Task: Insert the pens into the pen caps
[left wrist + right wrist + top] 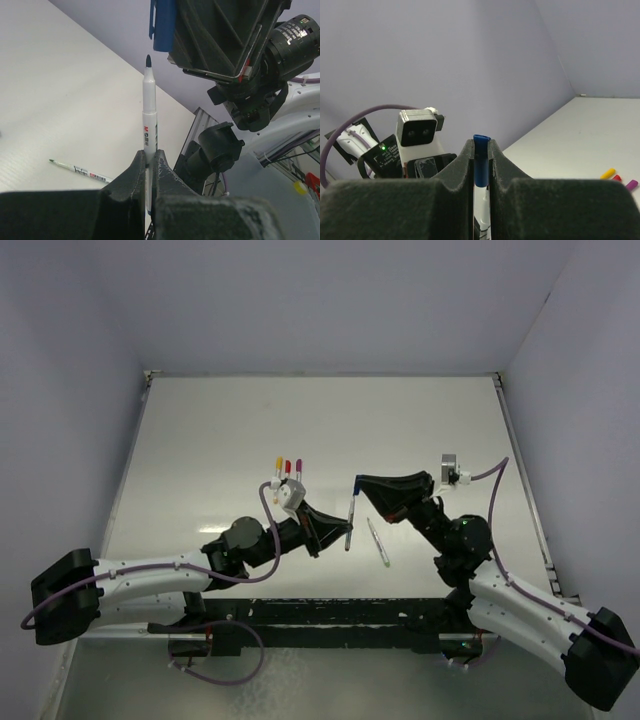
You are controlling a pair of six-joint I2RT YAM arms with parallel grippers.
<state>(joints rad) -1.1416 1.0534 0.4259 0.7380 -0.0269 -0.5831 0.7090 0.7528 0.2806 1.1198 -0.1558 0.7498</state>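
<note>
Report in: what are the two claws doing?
Left claw shut on pen. Right claw shut on blue cap. Cap apart from pen tip, not on. Nothing between.

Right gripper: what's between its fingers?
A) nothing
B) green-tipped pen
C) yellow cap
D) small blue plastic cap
D: the right gripper is shut on the small blue plastic cap; the white-barrelled pen stands in the left gripper instead.

Counter [420, 420] layout
One loose pen [378, 542] lies at four o'clock from the held pen [350, 515]; three capped pens [288, 470] at ten.
</note>
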